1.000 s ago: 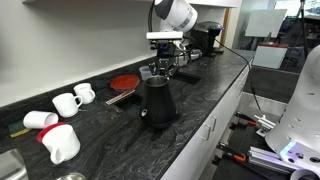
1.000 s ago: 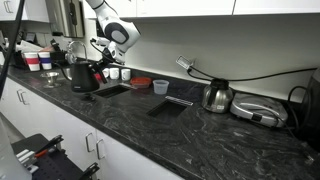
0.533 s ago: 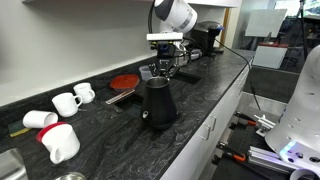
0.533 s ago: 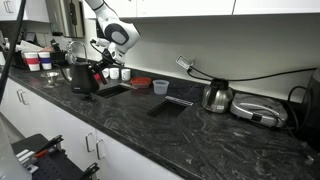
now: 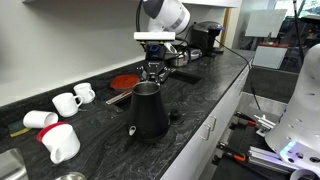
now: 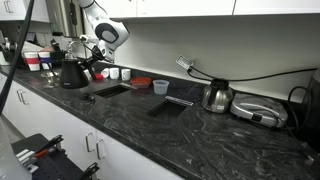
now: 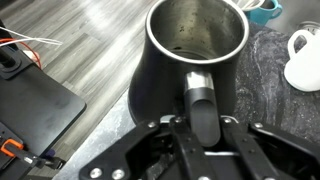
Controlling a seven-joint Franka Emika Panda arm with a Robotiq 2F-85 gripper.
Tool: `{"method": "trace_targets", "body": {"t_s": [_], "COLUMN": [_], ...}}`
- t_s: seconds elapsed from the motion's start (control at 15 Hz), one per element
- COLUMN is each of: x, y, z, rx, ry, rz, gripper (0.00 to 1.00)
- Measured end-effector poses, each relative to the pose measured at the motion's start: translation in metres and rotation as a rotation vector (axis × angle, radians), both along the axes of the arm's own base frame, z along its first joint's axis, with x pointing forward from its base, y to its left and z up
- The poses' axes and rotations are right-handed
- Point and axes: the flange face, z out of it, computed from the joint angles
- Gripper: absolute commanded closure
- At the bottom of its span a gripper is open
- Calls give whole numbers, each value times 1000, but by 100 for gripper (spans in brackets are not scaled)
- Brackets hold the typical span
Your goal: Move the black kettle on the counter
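The black kettle is matte black, tapered and lidless, and is held just above the dark speckled counter near its front edge. It also shows in an exterior view and in the wrist view, where its steel inside is visible. My gripper is above it, shut on the kettle's side handle. In the wrist view the handle runs down between my fingers.
White mugs lie and stand at one end of the counter, with another white mug beside the kettle. A red plate, a black coffee machine, a shiny steel pot and a blue cup stand further along.
The kettle and my gripper have moved together along the counter towards the white mugs, closer to the front edge. The grip on the handle is unchanged.
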Motion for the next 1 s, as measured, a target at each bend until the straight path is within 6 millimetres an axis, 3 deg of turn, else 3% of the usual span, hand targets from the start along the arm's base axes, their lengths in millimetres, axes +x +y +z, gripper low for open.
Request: {"method": "trace_targets", "body": {"t_s": [0.2,0.67,0.93,1.0], "x": [6,31,40,42], "y": [16,30,37,38], "z": [-1,-52,-63,-63], "rx": [13,75,78,79], "ry": [-6,25,22,21], "rz": [16,-34,-34,-33], "gripper": [94,94,94,73]}}
